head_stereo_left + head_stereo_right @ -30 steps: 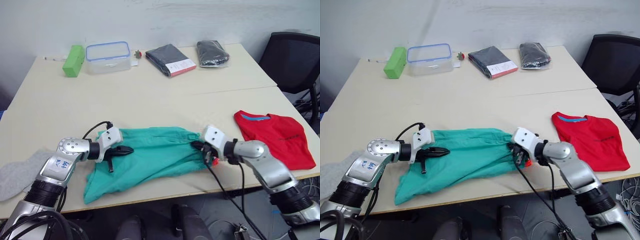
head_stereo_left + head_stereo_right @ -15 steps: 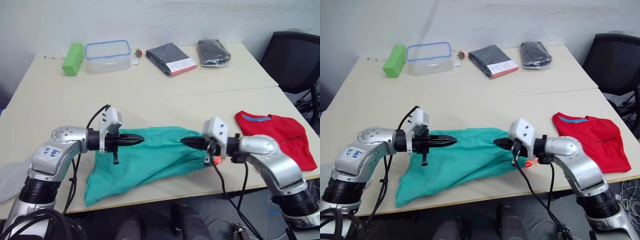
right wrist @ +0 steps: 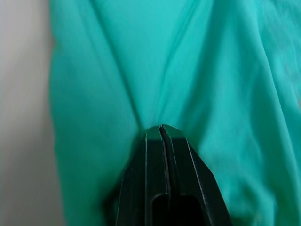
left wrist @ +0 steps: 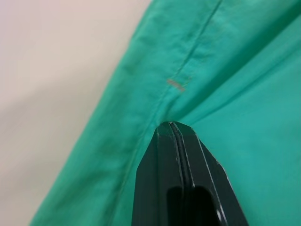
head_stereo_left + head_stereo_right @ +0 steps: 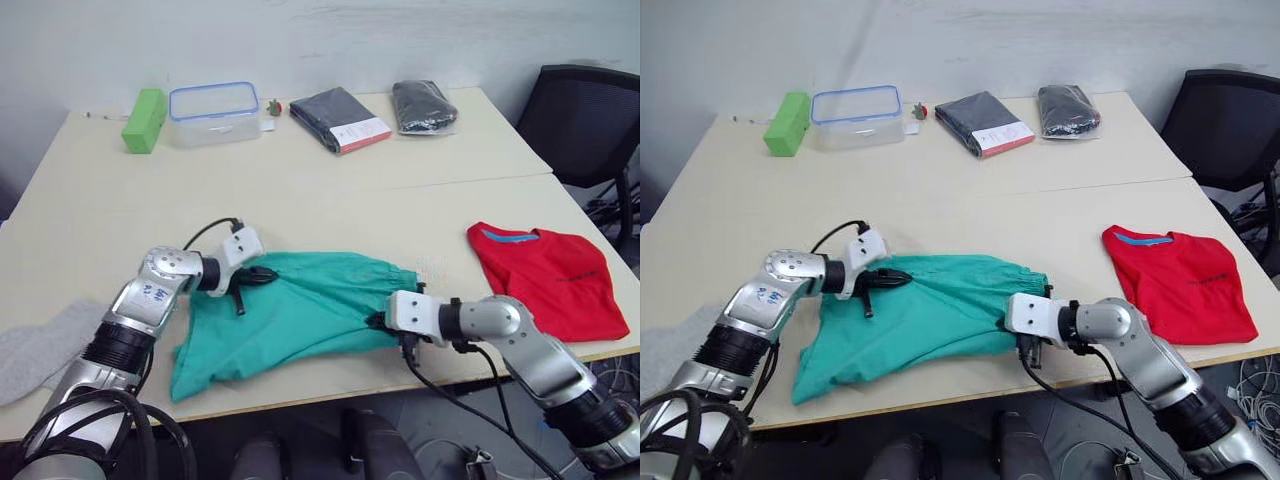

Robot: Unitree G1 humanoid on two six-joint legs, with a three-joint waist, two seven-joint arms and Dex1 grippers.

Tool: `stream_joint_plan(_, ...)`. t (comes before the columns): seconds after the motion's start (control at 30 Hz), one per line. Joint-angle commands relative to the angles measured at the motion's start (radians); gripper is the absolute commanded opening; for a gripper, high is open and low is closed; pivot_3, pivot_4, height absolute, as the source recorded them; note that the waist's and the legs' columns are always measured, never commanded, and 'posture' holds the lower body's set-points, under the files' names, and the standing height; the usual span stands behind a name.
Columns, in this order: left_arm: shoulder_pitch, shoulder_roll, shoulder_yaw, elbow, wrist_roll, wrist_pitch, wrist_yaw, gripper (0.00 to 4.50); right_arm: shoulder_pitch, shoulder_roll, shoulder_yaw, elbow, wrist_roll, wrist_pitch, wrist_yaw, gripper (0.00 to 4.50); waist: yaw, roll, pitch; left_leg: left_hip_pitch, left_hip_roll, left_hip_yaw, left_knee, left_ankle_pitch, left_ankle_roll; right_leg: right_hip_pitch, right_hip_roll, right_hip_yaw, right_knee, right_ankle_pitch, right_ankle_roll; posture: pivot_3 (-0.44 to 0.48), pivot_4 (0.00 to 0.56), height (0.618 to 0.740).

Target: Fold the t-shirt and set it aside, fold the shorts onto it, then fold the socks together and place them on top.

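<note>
Where the head views looked down on the table (image 5: 330,190), no writing could be read, even on the white and red label of the packaged dark garment (image 5: 338,119). The shorts (image 5: 300,315) lay spread near the front edge, the left gripper (image 5: 262,274) at their far left corner and the right gripper (image 5: 376,321) at their right end. The t-shirt (image 5: 545,275) lay well apart to the right, the socks (image 5: 40,345) at the left edge, with bare tabletop beyond.

Seen from the left wrist, the fingers (image 4: 181,179) were pressed together, resting on the teal cloth.

Seen from the right wrist, the fingers (image 3: 164,183) were likewise shut and resting on the teal cloth.
</note>
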Motion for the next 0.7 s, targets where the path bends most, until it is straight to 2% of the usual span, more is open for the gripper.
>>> stream_joint_plan(0.03,0.037,0.052,0.055,0.049,0.014,-0.01,-0.023,0.0,0.066,-0.046,-0.076,-0.036,0.005,0.017,-0.002,0.02,-0.001,0.0,0.0,0.0,0.0,0.0,0.0,0.0,0.0,0.0,-0.001,-0.001,0.001,0.0,0.0,0.0,0.15,0.74)
stream_joint_plan(0.13,0.079,0.059,0.12,-0.062,-0.093,0.012,-0.116,0.0,0.107,0.008,-0.191,-0.106,0.129,0.093,-0.037,0.02,0.002,0.0,0.0,0.0,0.0,-0.001,-0.002,0.0,-0.001,-0.001,-0.001,-0.002,0.001,0.0,0.0,0.0,0.15,0.74)
stream_joint_plan(0.27,0.113,0.055,0.184,-0.308,-0.279,0.167,-0.198,0.0,0.193,0.035,-0.376,-0.256,0.364,0.303,-0.056,0.02,0.013,0.0,0.001,-0.006,-0.001,-0.002,-0.002,0.003,-0.005,-0.006,-0.002,-0.002,0.003,0.001,0.002,0.0,0.15,0.74)
stream_joint_plan(0.33,0.121,0.048,0.17,-0.409,-0.329,0.224,-0.219,0.0,0.247,0.041,-0.46,-0.321,0.475,0.42,-0.082,0.02,0.026,-0.001,0.0,-0.011,-0.001,-0.002,-0.002,0.003,-0.006,-0.011,-0.002,-0.003,0.003,0.001,0.002,0.0,0.15,0.74)
stream_joint_plan(0.43,0.128,0.023,0.098,-0.478,-0.313,0.228,-0.226,0.0,0.305,0.088,-0.57,-0.388,0.661,0.61,-0.187,0.02,0.029,0.0,0.0,-0.014,-0.002,-0.002,-0.002,0.003,-0.006,-0.013,-0.002,-0.002,0.002,0.001,0.002,0.0,0.15,0.74)
stream_joint_plan(0.53,0.122,-0.035,-0.014,-0.436,-0.218,0.173,-0.208,0.0,0.399,0.147,-0.661,-0.456,0.855,0.759,-0.313,0.61,0.031,0.0,0.0,-0.015,-0.003,-0.002,-0.002,0.003,-0.005,-0.013,-0.002,-0.002,0.001,0.001,0.002,0.0,0.15,0.74)
stream_joint_plan(0.7,0.124,-0.091,-0.117,-0.287,-0.059,0.017,-0.172,0.0,0.557,0.206,-0.742,-0.473,1.048,0.871,-0.487,2.27,0.024,-0.001,0.0,-0.017,-0.003,-0.003,-0.002,0.002,0.001,-0.014,-0.002,-0.001,-0.001,0.002,0.003,0.0,0.15,0.74)
